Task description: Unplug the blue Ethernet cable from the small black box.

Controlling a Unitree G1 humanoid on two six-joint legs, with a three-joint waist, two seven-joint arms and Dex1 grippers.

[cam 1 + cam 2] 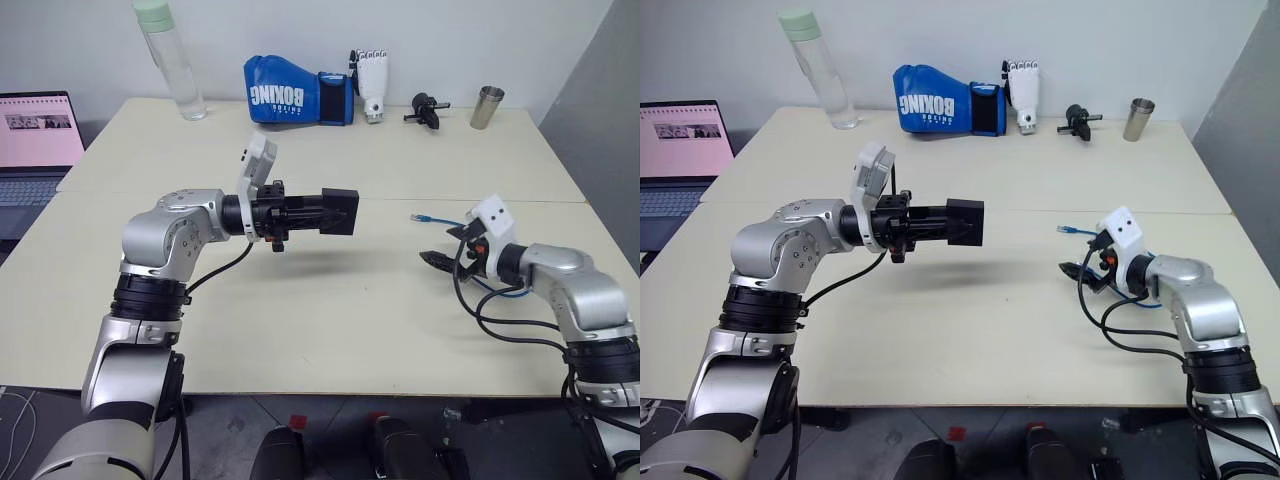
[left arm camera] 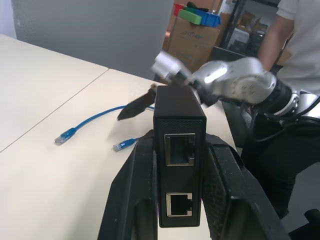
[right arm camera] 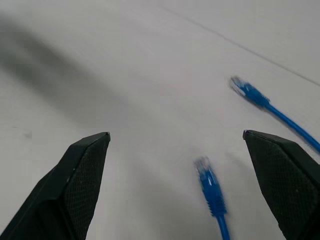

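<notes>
My left gripper (image 1: 332, 212) is shut on the small black box (image 1: 342, 211) and holds it level in the air over the middle of the table. In the left wrist view both ports on the box (image 2: 179, 115) face the camera, and nothing is plugged into them. The blue Ethernet cable (image 2: 95, 118) lies loose on the table to the right, with both clear plugs (image 3: 207, 176) free. My right gripper (image 1: 442, 246) stands open just over the cable with nothing between its fingers. Part of the cable is hidden behind that gripper.
Along the table's far edge stand a water bottle (image 1: 170, 60), a blue boxing glove (image 1: 298, 98), a white robotic hand (image 1: 373, 85), a black knobbed gadget (image 1: 428, 108) and a metal cup (image 1: 487, 107). A laptop (image 1: 35, 140) sits at the left. A person (image 2: 300, 35) stands beyond the table's right side.
</notes>
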